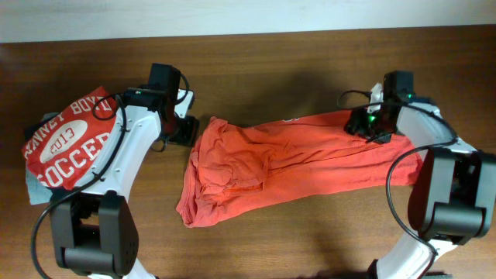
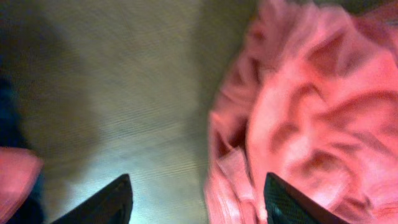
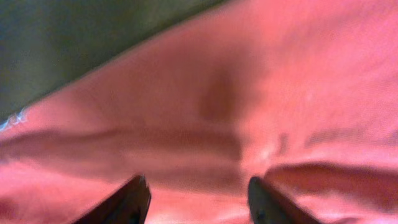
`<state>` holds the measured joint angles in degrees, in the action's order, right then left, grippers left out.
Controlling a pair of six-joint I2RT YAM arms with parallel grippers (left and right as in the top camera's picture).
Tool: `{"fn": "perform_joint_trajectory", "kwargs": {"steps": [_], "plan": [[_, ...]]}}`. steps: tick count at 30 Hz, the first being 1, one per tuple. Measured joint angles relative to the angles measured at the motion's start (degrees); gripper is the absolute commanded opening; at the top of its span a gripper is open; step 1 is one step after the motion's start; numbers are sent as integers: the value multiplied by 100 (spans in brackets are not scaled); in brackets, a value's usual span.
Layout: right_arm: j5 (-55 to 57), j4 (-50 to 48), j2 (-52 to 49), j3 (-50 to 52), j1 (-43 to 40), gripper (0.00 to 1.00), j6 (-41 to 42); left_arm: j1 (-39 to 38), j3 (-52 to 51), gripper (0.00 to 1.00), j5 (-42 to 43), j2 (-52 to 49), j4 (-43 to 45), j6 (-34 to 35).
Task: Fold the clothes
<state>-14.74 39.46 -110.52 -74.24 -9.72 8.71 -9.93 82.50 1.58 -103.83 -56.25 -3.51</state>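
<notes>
The large orange-red short-sleeved cotton shirt [image 1: 294,159] lies crumpled and slanted across the middle of the brown wooden table [image 1: 310,62], bunched thick at its left end and flatter toward the right. The left gripper [image 2: 199,193] is released. Its jaws stand apart with bare table and the shirt's rumpled edge in the gap, and nothing is pinched. The right gripper [image 3: 199,193] also looks released, its fingers spread just above smooth fabric near the shirt's far right end (no cloth visibly caught between them).

Several risks follow. If the left gripper closes where it is, it is likely to catch several bunched layers at once, and the fold would then lock in the creases. The right gripper sits over flat cloth rather than an edge, so a pinch there may slip off or lift only a ridge. An uneven pull could drag the whole shirt instead of spreading it. The left arm also crosses the folded red tee with white "SOCCER" print [image 1: 66,143], and a wide swing might disturb that tee.
</notes>
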Motion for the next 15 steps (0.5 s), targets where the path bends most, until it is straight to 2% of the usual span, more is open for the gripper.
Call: {"fn": "perform_joint_trajectory", "kwargs": {"steps": [3, 6, 10, 11, 12, 15], "plan": [[-61, 511, 168, -398, 0, 62, -31, 0, 0, 56, 243, 0, -236, -168], [-85, 1029, 481, -769, 0, 62, -61, 0, 0, 57, 361, 0, -282, -256], [-109, 1357, 918, -1073, 0, 63, -142, 0, 0, 83, 424, 0, -221, -330], [-116, 1421, 1029, -1117, 0, 63, -155, 0, 0, 87, 448, 0, -118, -317], [-125, 1456, 1121, -1134, 0, 64, -166, 0, 0, 96, 452, 0, -9, -321], [-127, 1582, 1357, -1147, 0, 66, -181, 0, -7, 96, 544, -4, 509, -343]]}}
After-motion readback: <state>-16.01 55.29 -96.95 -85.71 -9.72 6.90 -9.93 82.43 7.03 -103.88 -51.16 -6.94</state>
